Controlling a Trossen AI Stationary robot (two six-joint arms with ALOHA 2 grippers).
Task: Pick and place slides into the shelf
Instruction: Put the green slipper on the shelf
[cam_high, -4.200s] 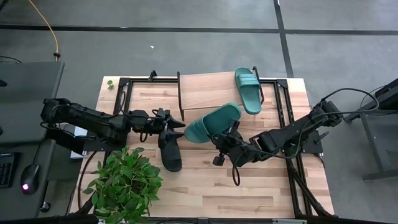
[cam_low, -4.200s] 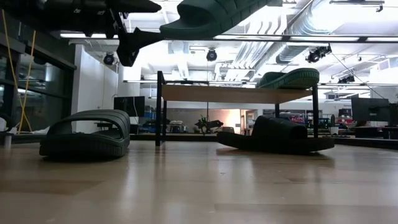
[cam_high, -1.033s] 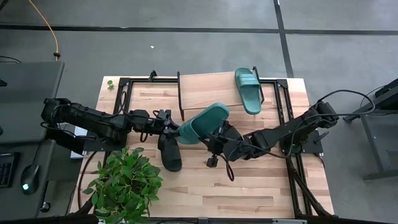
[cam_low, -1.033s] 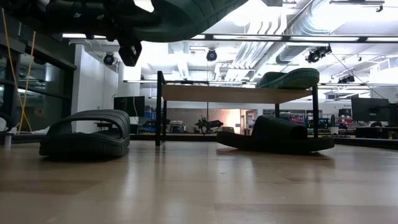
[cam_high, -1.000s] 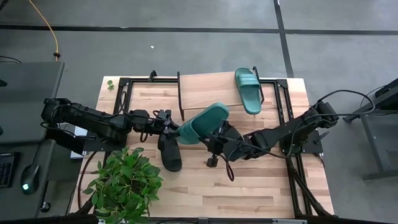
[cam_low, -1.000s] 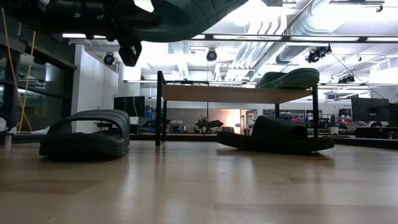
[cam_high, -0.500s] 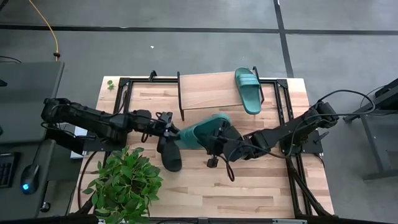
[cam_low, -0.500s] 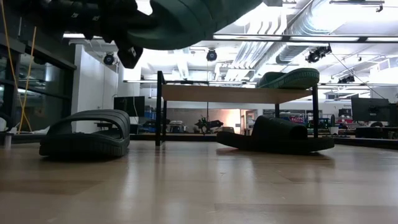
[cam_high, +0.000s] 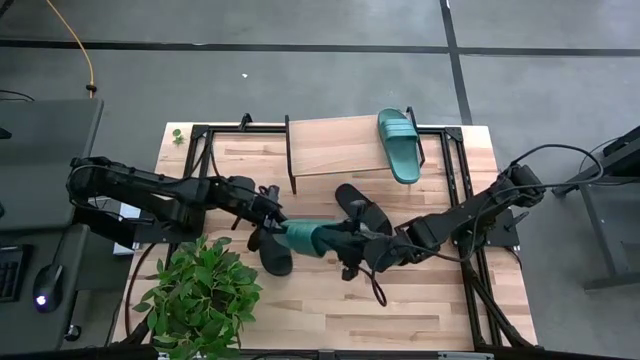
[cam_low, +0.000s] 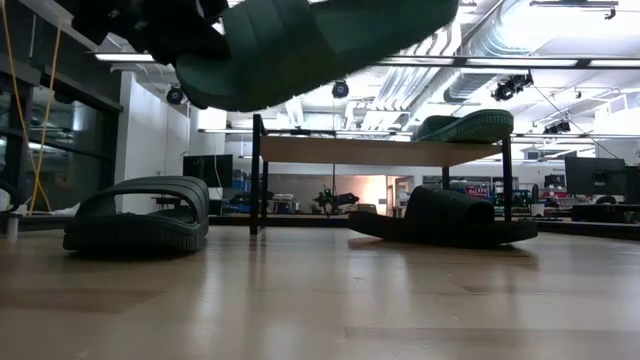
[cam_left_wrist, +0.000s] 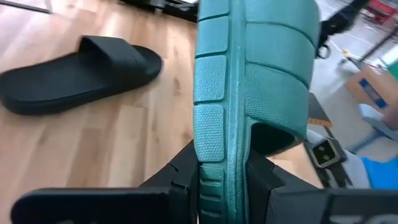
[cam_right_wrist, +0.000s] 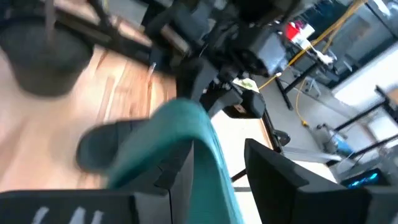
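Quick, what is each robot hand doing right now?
Left hand: shut on the teal slide.
Right hand: open around that slide's edge.

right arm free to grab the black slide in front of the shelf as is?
Probably not yet. The right gripper stands open around the teal slide, which the left gripper clamps. The black slide lies uncovered close by, so it looks reachable once the right gripper backs off.
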